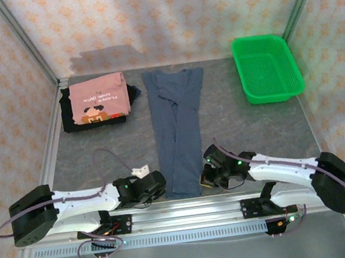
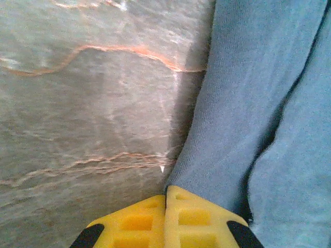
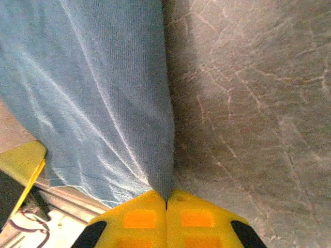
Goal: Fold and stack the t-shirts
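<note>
Overhead, two wrist close-ups; shared shirt [image 1: 185, 127]

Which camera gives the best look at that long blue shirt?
The top external view: the blue shirt lies whole, folded into a long strip. The wrist views show just its near corners, pinched by the left gripper and right gripper.

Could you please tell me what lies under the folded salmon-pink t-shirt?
Under the salmon-pink printed t-shirt lies a folded black t-shirt, visible along the left and near edges; anything else between them is covered.

Matt knit cloth slate-blue t-shirt [image 1: 179, 128] on smooth veined table [image 1: 249, 138].
</note>
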Robot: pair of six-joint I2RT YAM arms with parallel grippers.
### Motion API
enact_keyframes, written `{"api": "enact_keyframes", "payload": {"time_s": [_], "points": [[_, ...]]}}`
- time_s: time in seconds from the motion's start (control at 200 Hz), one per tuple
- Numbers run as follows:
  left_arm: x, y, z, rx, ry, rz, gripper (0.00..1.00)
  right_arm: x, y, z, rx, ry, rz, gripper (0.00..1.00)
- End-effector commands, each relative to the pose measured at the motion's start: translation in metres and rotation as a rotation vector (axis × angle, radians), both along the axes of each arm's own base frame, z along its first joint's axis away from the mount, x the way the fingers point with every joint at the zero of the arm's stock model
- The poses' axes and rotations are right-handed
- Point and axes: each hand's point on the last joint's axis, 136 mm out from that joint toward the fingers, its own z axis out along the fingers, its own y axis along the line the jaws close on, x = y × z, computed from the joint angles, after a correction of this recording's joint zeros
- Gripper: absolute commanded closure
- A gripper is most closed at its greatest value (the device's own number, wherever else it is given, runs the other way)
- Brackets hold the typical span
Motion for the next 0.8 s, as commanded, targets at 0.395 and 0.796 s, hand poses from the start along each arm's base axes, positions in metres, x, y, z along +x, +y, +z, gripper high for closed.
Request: {"api": "enact_keyframes", "payload": {"time_s": [0.395, 0.796], "points": [[0.012, 0.010, 0.028, 0.016, -0.087, 0.042, 1.00, -0.005, -0.019, -0.005, -0.046, 0.007, -0.067, 1.00], [0.053, 0.004, 0.115, -0.026, -0.213, 0.057, 1.00, 0.031, -0.017, 0.055, -0.069, -0.086, -0.090, 1.00]]}}
